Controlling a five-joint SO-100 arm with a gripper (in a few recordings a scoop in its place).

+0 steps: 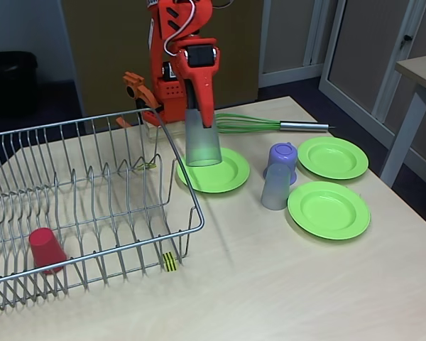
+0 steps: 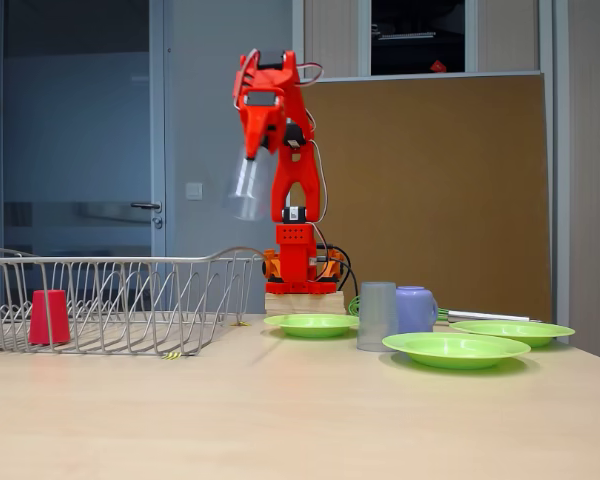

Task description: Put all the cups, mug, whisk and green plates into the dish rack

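Gripping a translucent grey cup (image 1: pixel 202 138) mouth-down, the gripper (image 1: pixel 200 106) holds it high above the table, just off the dish rack (image 1: pixel 85 213) at its right end in a fixed view. The rack lies leftward from the cup; the cup's long axis hangs near vertical, slightly tilted.
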